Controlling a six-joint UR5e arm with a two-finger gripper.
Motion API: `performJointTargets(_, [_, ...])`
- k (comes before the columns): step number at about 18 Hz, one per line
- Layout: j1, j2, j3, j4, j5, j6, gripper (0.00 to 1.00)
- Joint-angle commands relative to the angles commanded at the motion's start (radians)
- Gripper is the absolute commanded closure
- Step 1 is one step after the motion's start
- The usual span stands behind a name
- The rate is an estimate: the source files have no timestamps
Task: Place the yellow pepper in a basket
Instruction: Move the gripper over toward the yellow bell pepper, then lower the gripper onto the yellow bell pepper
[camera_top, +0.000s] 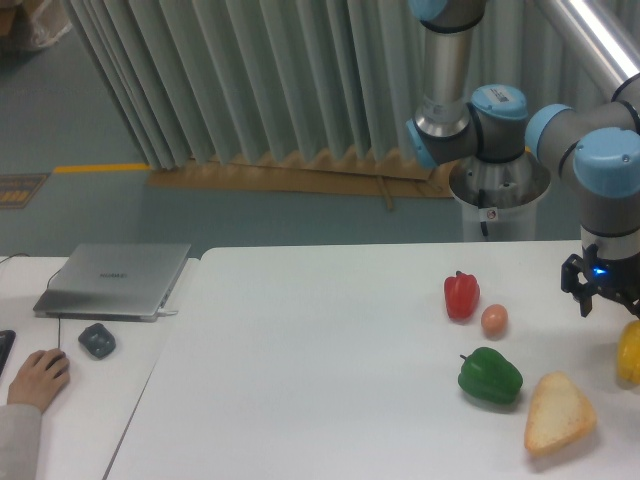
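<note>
The yellow pepper (629, 352) lies at the right edge of the white table (320, 380), cut off by the frame. My gripper (612, 306) hangs just above and slightly left of it, apart from it. The jaws stand spread with nothing between them. Only the left finger (585, 300) shows fully; the other runs off the frame. The basket is out of view.
A green pepper (490, 375) and a tan bread wedge (558, 411) lie left of the yellow pepper. A red pepper (461, 295) and a small egg-like ball (494, 319) sit farther back. A laptop (115, 279), a mouse (97, 340) and a person's hand (35, 376) are at the left.
</note>
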Motion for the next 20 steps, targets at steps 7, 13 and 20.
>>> performJointTargets(7, [0.005, -0.032, -0.018, 0.017, 0.078, 0.005, 0.00])
performJointTargets(13, [0.014, -0.069, -0.017, 0.054, 0.083, 0.006, 0.00])
performJointTargets(20, [0.029, -0.138, -0.008, 0.103, 0.133, 0.015, 0.00])
